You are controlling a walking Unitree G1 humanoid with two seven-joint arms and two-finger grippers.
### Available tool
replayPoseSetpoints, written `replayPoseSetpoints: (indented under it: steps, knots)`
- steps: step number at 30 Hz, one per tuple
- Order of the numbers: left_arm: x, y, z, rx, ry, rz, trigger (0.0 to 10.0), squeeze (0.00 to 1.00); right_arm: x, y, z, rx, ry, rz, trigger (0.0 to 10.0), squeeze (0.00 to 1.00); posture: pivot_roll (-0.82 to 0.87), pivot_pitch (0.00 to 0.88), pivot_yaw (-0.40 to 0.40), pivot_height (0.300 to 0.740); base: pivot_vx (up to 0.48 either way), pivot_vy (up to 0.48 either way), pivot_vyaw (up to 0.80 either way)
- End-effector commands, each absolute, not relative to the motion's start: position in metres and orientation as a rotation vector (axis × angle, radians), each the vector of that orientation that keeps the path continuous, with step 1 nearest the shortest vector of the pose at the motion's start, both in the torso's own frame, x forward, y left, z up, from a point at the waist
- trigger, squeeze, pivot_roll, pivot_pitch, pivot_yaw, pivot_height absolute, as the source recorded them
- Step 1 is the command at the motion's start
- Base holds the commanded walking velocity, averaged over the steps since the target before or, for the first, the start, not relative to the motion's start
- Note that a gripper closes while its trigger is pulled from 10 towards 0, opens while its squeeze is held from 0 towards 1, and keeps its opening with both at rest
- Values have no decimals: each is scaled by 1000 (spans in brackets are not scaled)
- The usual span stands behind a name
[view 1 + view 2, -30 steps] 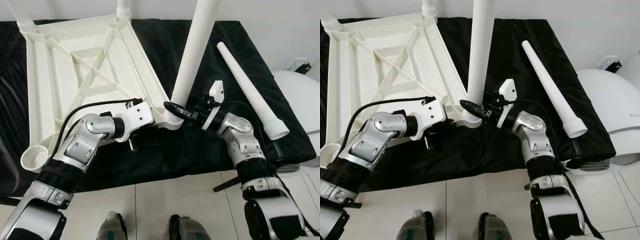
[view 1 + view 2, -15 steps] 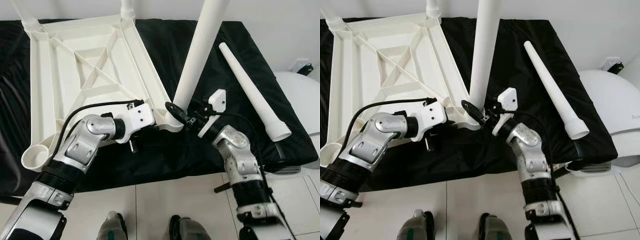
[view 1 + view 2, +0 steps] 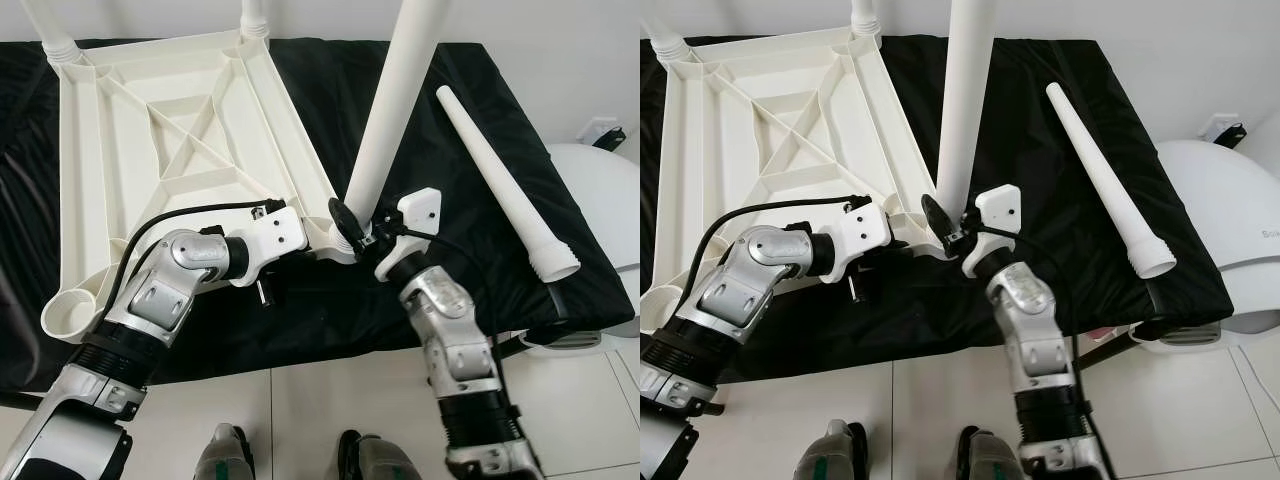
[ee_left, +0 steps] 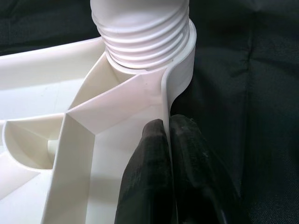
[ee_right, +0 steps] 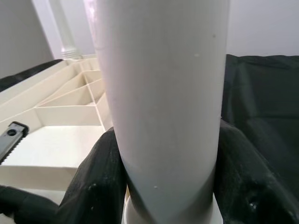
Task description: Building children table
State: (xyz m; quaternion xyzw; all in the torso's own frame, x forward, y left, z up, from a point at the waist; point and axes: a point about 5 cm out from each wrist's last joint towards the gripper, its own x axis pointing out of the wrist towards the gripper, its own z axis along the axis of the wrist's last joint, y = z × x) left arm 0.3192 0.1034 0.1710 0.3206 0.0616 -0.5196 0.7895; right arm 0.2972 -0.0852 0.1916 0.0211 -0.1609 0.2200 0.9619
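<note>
right tool (image 3: 352, 222) clamps the upright leg (image 3: 395, 105) at frame centre; left tool (image 4: 169, 140) pinches the tabletop (image 3: 150, 140) rim.

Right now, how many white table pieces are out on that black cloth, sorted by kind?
Upturned tabletop frame: 1
Legs standing in corner sockets: 3, namely the near leg gripped by the right hand, and two far legs
Loose leg lying on the black cloth: 1
Total: 5 pieces. One near corner socket is still empty.
</note>
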Motion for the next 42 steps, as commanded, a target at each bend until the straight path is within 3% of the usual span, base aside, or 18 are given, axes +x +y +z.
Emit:
replayPoseSetpoints:
  steps: [1, 12, 21, 22, 23, 24, 36, 37, 42]
  knots:
    - [311, 113, 126, 661, 338, -1113, 10000, 0, 294, -79, 182, 78, -268, 406, 0, 0, 74, 217, -29, 740, 0, 0, 0]
    - [311, 113, 126, 664, 339, -1111, 10000, 0, 289, -73, 177, 68, -234, 234, 0, 0, 76, 208, -30, 740, 0, 0, 0]
    - [311, 112, 126, 667, 336, -1114, 10000, 0, 288, -69, 177, 49, -227, 231, 0, 0, 78, 199, -35, 740, 0, 0, 0]
    - [311, 113, 126, 668, 337, -1113, 10000, 0, 289, -69, 177, 48, -220, 228, 4863, 0, 79, 196, -35, 740, 0, 0, 0]
    - [311, 113, 126, 668, 337, -1113, 10000, 0, 289, -69, 177, 48, -218, 227, 4863, 0, 79, 195, -36, 740, 0, 0, 0]
    - [312, 113, 126, 668, 337, -1112, 10000, 0, 289, -69, 176, 47, -212, 226, 10000, 0, 79, 192, -36, 740, 0, 0, 0]
    - [313, 113, 126, 674, 334, -1113, 10000, 0, 292, -75, 173, 50, -188, 195, 10000, 0, 75, 182, -31, 740, 0, 0, 0]
    - [313, 113, 127, 675, 334, -1115, 10000, 0, 292, -76, 173, 54, -186, 191, 10000, 1000, 75, 182, -31, 740, 0, 0, 0]
    - [313, 113, 127, 677, 333, -1116, 10000, 0, 293, -80, 173, 60, -193, 188, 10000, 1000, 73, 183, -28, 740, 0, 0, 0]
